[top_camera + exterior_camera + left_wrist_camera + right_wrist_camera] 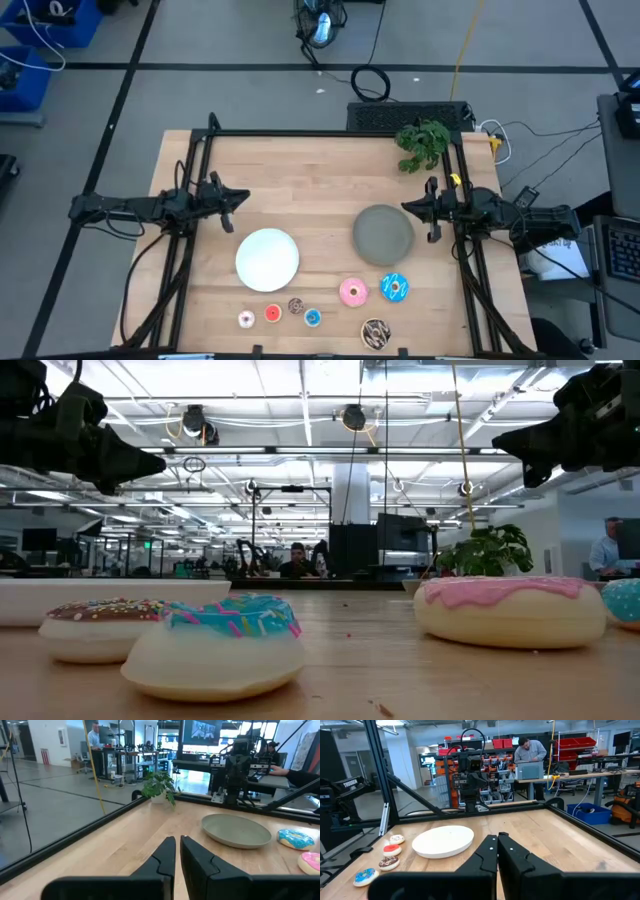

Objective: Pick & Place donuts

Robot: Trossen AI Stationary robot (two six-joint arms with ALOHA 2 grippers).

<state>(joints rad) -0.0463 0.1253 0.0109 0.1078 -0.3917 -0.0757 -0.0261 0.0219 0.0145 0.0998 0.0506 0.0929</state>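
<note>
Seven toy donuts lie flat on the wooden table near its near edge. The larger ones are pink [353, 291], blue sprinkled [394, 288] and dark brown sprinkled [375, 333]. The tiny ones form a row: pale pink [246, 319], red [272, 314], brown [296, 306], blue [312, 318]. My left gripper [240, 197] [178, 840] hovers shut above the table's left side, far from them. My right gripper [408, 207] [497, 837] hovers shut by the grey plate's far right rim. Both hold nothing.
A round white plate [267, 259] sits left of centre and a round grey plate [384, 231] right of centre, both with nothing on them. A small green plant [422, 143] stands at the far right corner. Dark frame rails run along the table's sides. People work at desks beyond the table.
</note>
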